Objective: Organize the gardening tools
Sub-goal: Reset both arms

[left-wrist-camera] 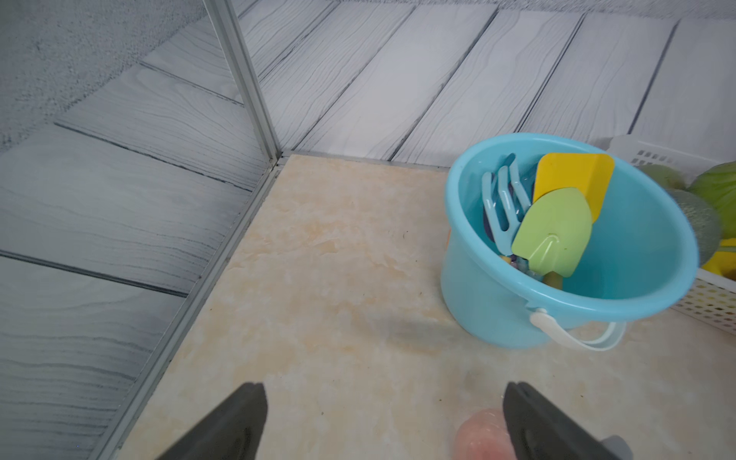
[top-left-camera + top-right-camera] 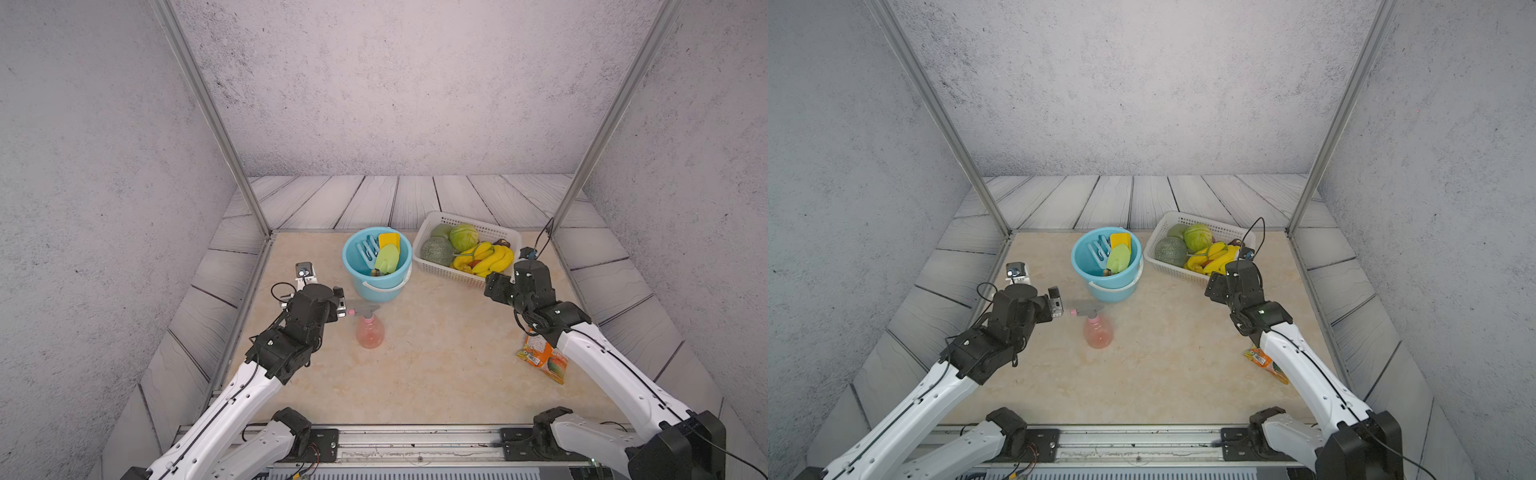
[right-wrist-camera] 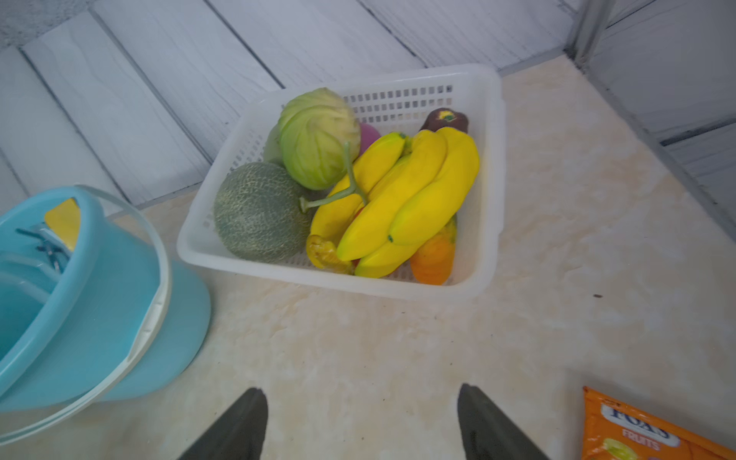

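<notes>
Pink spray bottle [image 2: 369,332] on counter [image 2: 436,374], apparently upright, just before bucket [image 2: 345,257].
Likely light, smooth, slippery, thin-walled; take at neck under trigger head.
Left end effector [image 1: 384,422] spread wide, empty; bottle just beside one finger.
Right end effector [image 3: 360,422] spread, empty.
Bucket holds blue rake [image 2: 368,251], yellow trowel [image 2: 389,240], green trowel [image 2: 386,258].
Basket [image 2: 440,216] holds fruit, vegetables.

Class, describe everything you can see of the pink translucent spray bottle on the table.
The pink translucent spray bottle stands upright on the beige marbled table, just nearer the robot than the light-blue bucket. Rounded plastic body, narrow neck, grey trigger head, pink nozzle tip pointing toward the open left gripper. Nothing grips it.
</notes>
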Robot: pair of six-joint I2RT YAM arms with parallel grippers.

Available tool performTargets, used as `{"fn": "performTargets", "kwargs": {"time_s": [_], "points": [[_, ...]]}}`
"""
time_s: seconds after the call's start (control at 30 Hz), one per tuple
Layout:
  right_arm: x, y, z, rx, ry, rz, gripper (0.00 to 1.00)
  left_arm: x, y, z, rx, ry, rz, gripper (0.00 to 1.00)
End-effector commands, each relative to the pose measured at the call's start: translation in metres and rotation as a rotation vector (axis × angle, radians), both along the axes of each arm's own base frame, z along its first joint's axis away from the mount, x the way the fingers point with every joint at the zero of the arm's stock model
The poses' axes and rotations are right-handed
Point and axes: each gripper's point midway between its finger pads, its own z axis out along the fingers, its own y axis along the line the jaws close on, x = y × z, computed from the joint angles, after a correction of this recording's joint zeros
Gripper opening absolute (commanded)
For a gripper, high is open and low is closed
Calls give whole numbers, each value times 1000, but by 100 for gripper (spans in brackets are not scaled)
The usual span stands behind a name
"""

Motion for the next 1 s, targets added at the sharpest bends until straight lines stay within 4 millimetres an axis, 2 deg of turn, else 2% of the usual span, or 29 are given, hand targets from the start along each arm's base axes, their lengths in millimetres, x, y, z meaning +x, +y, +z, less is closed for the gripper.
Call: {"fn": "performTargets", "kwargs": {"time_s": [0.0,0.07,0.13,0.2,0.33,0.43,0.57,0.73,0.8,0.87,0.9,0.97], "points": [[4,-39,11,-141,-83,-149,80,15,5,0,-27,25,-17,99],[6,-56,8,-225,-121,-218,86,26,14,-1,-13,24,8,99],[4,-76,3,-321,-142,-306,95,37,31,-6,58,17,79,99],[7,-88,-7,-447,-150,-340,99,49,46,-18,110,11,135,99],[8,-112,-41,-544,-70,-426,99,66,72,-46,154,6,192,99],[10,-112,-68,-512,-51,-403,99,77,84,-75,178,59,211,99],[19,-105,-91,-498,-105,-350,99,93,82,-95,205,54,168,99],[32,-95,-90,-545,-149,-250,99,103,72,-105,201,-44,90,100],[32,-99,-89,-529,-191,-245,99,106,67,-106,230,-55,47,99],[31,-110,-97,-474,-227,-267,99,107,64,-106,239,-115,5,100],[34,-110,-99,-452,-254,-253,99,107,64,-113,223,-96,-6,100],[41,-98,-107,-435,-251,-152,99,108,59,-123,211,-99,-45,100]]}}
